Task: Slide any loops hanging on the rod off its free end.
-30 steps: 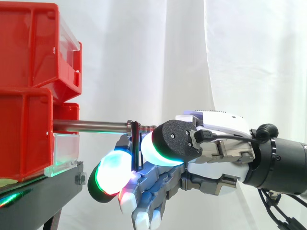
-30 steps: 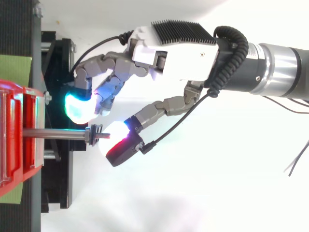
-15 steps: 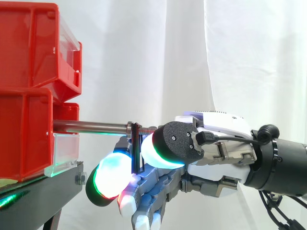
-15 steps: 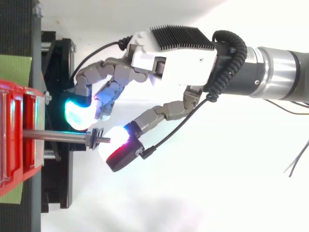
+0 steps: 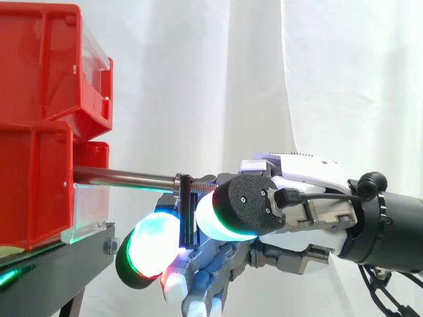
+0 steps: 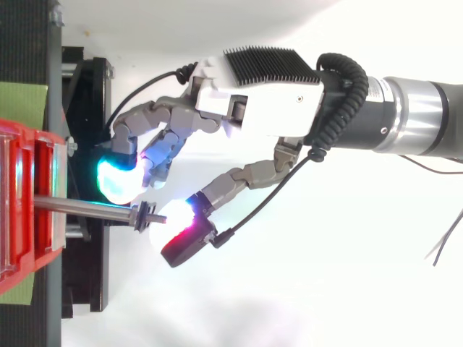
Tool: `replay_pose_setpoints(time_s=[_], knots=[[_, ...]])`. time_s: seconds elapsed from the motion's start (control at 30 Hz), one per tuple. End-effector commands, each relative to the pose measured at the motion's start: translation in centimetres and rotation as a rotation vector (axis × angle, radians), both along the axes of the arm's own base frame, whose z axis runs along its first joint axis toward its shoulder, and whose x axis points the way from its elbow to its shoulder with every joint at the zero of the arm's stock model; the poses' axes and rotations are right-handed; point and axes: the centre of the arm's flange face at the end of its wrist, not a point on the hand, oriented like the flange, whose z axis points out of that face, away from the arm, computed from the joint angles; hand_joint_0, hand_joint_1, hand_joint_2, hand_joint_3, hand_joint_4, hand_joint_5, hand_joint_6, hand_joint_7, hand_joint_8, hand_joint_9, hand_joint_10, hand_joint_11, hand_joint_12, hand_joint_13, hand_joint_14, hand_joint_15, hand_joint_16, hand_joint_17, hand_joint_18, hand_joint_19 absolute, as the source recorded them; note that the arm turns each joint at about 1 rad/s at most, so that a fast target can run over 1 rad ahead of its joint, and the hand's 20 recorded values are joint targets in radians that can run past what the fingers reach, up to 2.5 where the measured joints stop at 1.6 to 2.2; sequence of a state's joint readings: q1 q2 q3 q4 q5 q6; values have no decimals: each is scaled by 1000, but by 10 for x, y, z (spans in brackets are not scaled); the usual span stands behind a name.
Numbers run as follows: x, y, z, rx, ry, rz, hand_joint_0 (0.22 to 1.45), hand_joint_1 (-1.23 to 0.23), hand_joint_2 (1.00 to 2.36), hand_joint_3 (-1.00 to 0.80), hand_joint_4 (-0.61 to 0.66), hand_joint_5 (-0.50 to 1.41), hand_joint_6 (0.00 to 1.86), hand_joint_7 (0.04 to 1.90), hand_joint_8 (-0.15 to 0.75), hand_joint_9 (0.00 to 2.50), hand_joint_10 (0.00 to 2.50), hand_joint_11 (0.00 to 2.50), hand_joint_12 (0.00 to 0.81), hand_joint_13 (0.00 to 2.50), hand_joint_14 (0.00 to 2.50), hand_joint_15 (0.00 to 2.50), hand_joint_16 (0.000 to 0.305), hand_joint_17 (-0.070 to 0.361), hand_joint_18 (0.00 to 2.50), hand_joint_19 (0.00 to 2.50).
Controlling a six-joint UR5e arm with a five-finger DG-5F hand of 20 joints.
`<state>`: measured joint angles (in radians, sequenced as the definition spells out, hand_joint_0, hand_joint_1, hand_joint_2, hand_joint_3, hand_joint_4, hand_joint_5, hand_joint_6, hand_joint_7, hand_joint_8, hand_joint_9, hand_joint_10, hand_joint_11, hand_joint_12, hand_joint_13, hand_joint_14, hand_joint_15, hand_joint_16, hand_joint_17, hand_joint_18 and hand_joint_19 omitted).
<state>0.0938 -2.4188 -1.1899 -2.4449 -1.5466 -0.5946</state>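
Stacked red plastic bins (image 5: 39,132) stand on the black metal stand (image 5: 53,264), at the left. A steel rod (image 5: 125,177) juts rightward from them. A thin black loop (image 5: 186,211) hangs near its free end, with my hand (image 5: 297,178) just right of it.

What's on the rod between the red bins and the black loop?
A steel collar. In the side view the rod runs bare from the red bins to the collar just left of the black loop hanging near its free end. The top view shows the collar too.
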Motion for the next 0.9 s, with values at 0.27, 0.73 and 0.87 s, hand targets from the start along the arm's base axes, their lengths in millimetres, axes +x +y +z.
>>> replay_pose_setpoints(time_s=[0.27, 0.73, 0.87], knots=[[-6, 4, -11, 5, 9, 7, 584, -751, 1001, -487, 173, -187, 744, 950, 283, 925, 13, 421, 272, 1175, 13, 362, 43, 97, 1080, 487], [-4, 5, -9, 24, -13, 11, 610, -785, 1000, -496, 164, -186, 750, 943, 279, 924, 15, 410, 269, 1184, 14, 366, 42, 95, 1088, 488], [-4, 8, -10, 24, -11, 13, 612, -790, 1000, -498, 168, -187, 760, 946, 278, 925, 13, 415, 268, 1189, 14, 368, 42, 95, 1092, 485]])
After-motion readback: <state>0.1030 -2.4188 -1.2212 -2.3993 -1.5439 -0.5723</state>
